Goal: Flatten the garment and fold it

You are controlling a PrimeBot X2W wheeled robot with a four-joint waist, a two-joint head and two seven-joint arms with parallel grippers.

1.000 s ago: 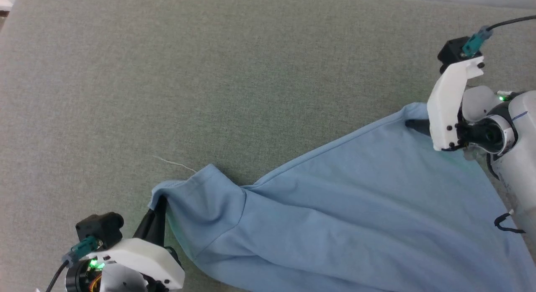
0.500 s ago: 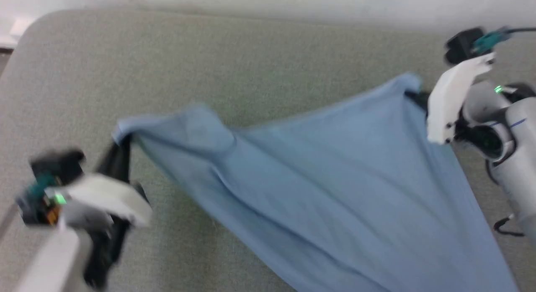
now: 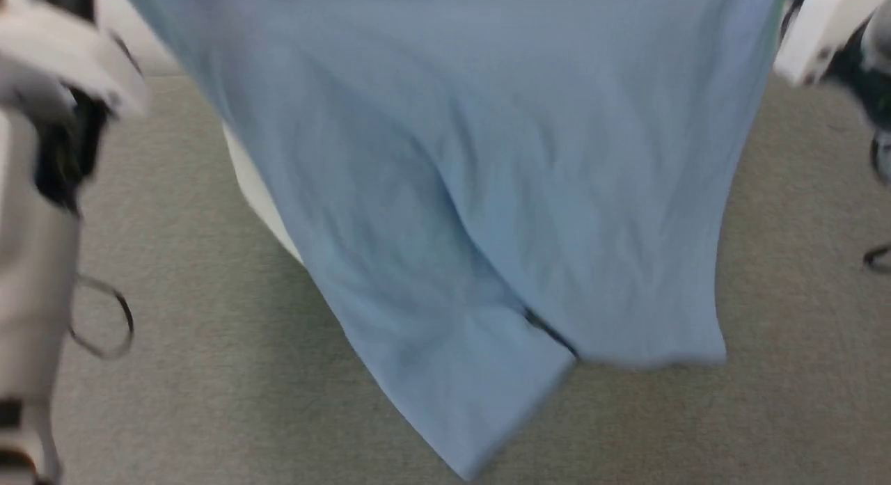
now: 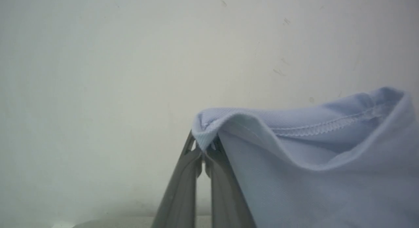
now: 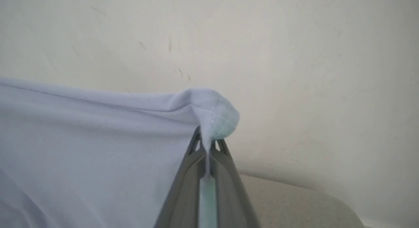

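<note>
The shirt (image 3: 487, 193) is hanging spread out and blurred in the air, with the grey surface (image 3: 174, 374) lying beneath it. The left gripper (image 4: 203, 149) is pinching a hemmed edge at the shirt's top left. The right gripper (image 5: 207, 144) is clamping a bunched corner at the shirt's top right. A pale wall (image 4: 98, 74) is standing behind the shirt.

The garment (image 3: 487, 193) hangs between the left fingers (image 4: 183, 188) and right fingers (image 5: 186, 188), over the cushion (image 3: 174, 332).

Light blue garment (image 3: 487, 193) is held up in the air, pinched at both top corners, spread wide, lower edge dangling.
</note>
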